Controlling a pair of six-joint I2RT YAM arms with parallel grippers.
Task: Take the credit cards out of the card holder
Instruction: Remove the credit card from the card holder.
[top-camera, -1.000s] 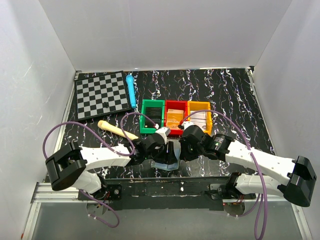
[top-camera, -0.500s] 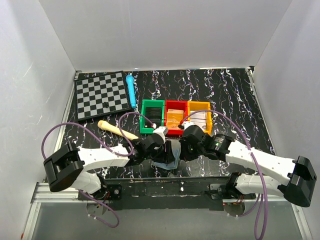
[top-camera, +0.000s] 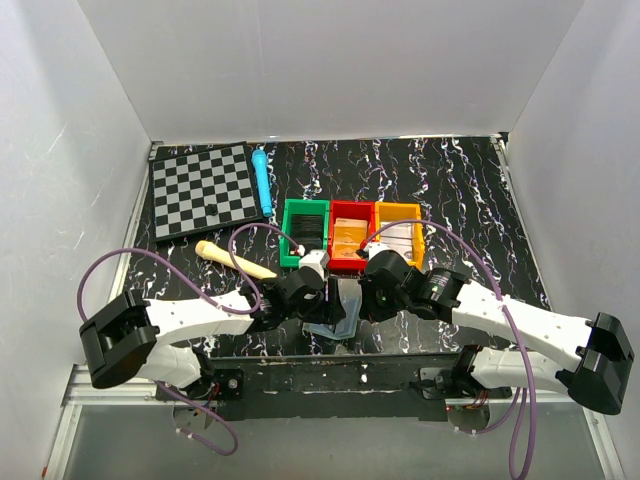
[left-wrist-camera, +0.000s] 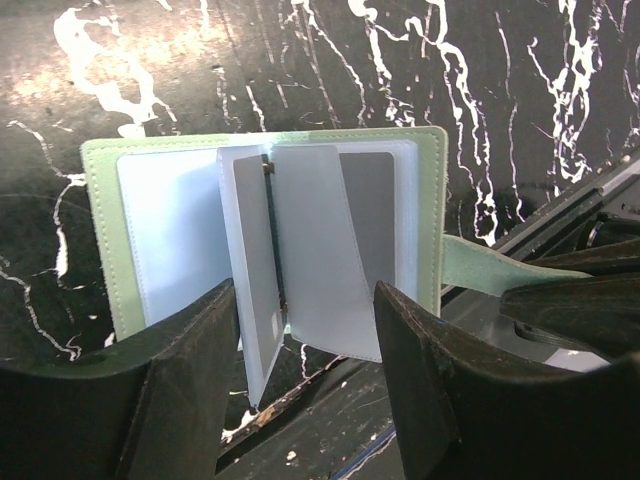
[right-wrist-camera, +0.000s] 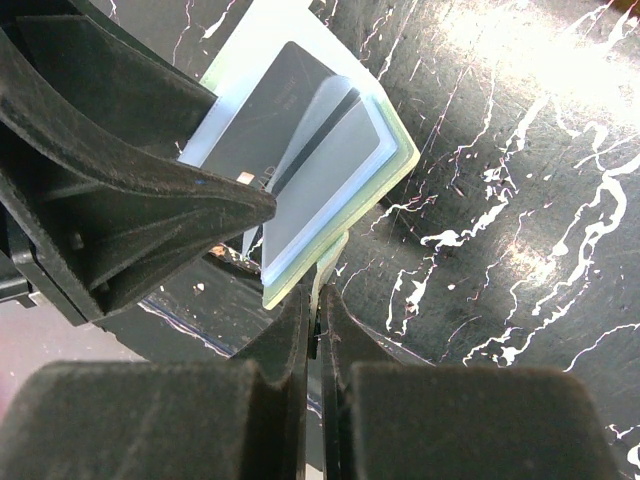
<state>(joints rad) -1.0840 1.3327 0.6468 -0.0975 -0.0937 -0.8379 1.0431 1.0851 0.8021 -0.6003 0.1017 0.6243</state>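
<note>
Since a second ago my left arm has swung its elbow out to the left and its end effector has crept slightly left over the card holder (left-wrist-camera: 170, 240); the right arm and the holder look unmoved. The holder lies open, pale panels up, at the very near edge of the counter (top-camera: 460, 200), between the two arms. The left end effector (left-wrist-camera: 305, 300) has its fingers apart, straddling the raised clear sleeves (left-wrist-camera: 310, 250) without pinching them as far as I can see. The right end effector (right-wrist-camera: 318, 300) is clamped on the side tab (right-wrist-camera: 330, 250). My worry is that thin tab: I judge that a tug on a card could slip it free, and the holder would then drag over the edge. Closing the left fingers here could also pinch sleeve and card together, lifting the whole holder rather than the card. Count: one holder; two grey cards (left-wrist-camera: 252, 260) that I can make out, more possibly hidden; at least two sleeves; three bins, green (top-camera: 287, 235), red (top-camera: 350, 204), orange (top-camera: 398, 205); one chessboard (top-camera: 203, 188); one blue pen (top-camera: 262, 180); one wooden stick (top-camera: 235, 260).
</note>
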